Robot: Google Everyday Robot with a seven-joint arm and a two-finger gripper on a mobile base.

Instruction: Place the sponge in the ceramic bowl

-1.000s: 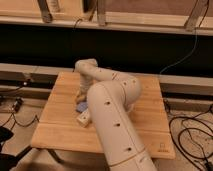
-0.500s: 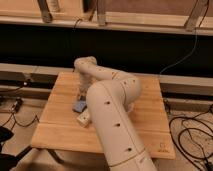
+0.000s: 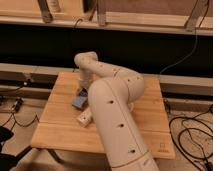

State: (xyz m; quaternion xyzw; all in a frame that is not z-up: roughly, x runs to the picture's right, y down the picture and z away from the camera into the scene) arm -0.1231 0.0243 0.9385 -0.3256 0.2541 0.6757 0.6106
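Note:
The sponge point(image 3: 79, 102), a small flat blue square, is held just above the left half of the wooden table point(image 3: 55, 125). My arm reaches from the foreground, bends at an elbow near the table's back edge and comes down over the sponge. The gripper point(image 3: 82, 92) is closed on the sponge's far edge. The ceramic bowl is not in view; the bulky arm hides much of the table's middle.
A long white bar-shaped object point(image 3: 85, 118) lies just in front of the sponge, beside the arm. Cables point(image 3: 192, 132) trail on the floor to the right and left of the table. A dark shelf runs behind the table.
The arm's elbow has risen slightly. The sponge has been lifted just off the table.

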